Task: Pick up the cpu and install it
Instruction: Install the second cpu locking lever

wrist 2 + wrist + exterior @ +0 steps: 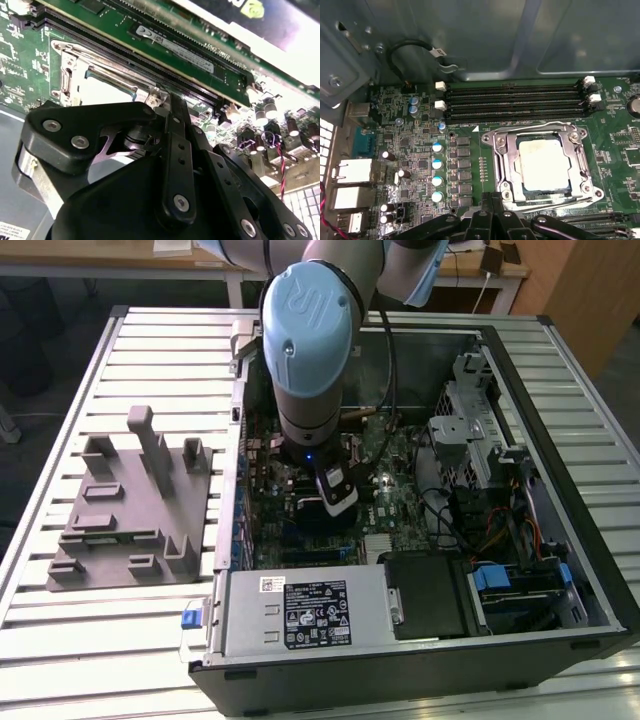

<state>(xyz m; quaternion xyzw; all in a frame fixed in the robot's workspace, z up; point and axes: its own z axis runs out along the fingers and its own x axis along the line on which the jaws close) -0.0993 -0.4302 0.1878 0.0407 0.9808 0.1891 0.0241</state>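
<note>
You see the cpu (543, 164) seated in its socket (502, 165), mid-right of the first wrist view; the gripper (492, 200) sits just below, its fingers together, empty.

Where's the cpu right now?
In the first wrist view the cpu lies flat inside the socket's metal frame on the motherboard, just beyond the gripper and beside the memory slots.

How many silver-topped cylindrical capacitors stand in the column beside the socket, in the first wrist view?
4, in one column: silver-topped cylindrical capacitors. The black tool may hide more.
</note>
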